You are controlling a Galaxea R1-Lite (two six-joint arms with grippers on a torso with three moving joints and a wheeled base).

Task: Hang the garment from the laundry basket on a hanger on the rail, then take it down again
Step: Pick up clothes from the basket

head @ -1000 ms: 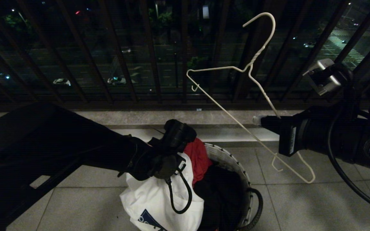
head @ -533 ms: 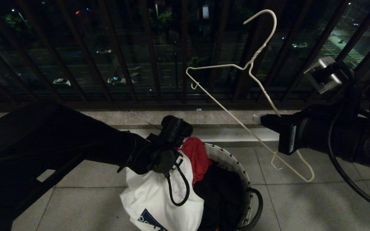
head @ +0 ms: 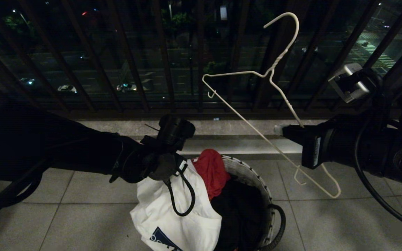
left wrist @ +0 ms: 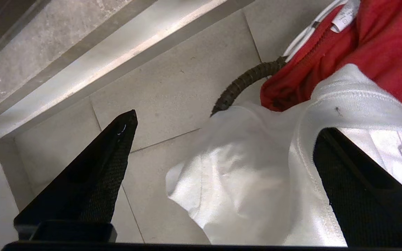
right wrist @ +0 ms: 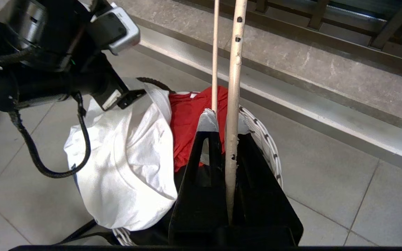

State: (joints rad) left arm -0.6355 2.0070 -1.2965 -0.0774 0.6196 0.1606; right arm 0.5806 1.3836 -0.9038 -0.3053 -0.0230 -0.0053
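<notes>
The garment (head: pixel 173 216), a white T-shirt with a blue print, hangs over the near-left side of the laundry basket (head: pixel 257 177). My left gripper (left wrist: pixel 227 123) hovers open above it. One finger (left wrist: pixel 96 174) is over the floor tiles, the other (left wrist: pixel 354 188) over the shirt's hem, and nothing is gripped. At the right, my right gripper (right wrist: pixel 226 125) is shut on the shoulder wire of the white hanger (head: pixel 267 104). It holds the hanger tilted in the air beyond the basket, hook pointing up. The rail is out of view.
A red cloth (head: pixel 212 170) and a black garment (head: pixel 239 209) also lie in the basket. The dark balcony railing (head: pixel 131 69) runs across the back above a stone kerb (head: pixel 222 127). Grey floor tiles (head: pixel 326 223) surround the basket.
My left arm has swung left and slightly away from the basket's middle, uncovering more of the white shirt and red cloth. The right arm and hanger have barely moved.
</notes>
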